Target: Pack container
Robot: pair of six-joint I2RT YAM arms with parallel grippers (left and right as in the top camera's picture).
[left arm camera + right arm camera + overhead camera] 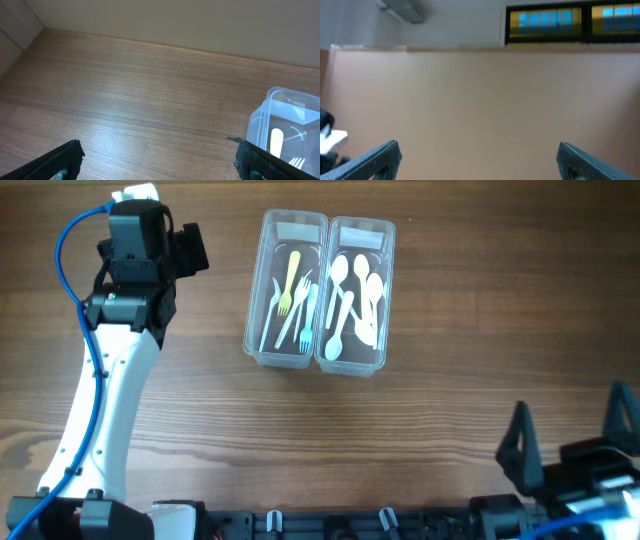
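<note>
Two clear plastic containers stand side by side at the table's back middle. The left container [286, 290] holds several forks, yellow, white and pale blue. The right container [356, 295] holds several white and cream spoons. My left gripper [190, 250] is open and empty, to the left of the containers; in the left wrist view its fingers [160, 160] frame bare table, with the left container's corner [285, 120] at the right. My right gripper [575, 430] is open and empty at the front right edge; its fingers [480, 160] face a plain wall.
The wooden table [400, 420] spreads around the containers. The left arm's white link [105, 420] runs along the left side with a blue cable [65, 240]. The table's far left corner [42, 30] meets a wall.
</note>
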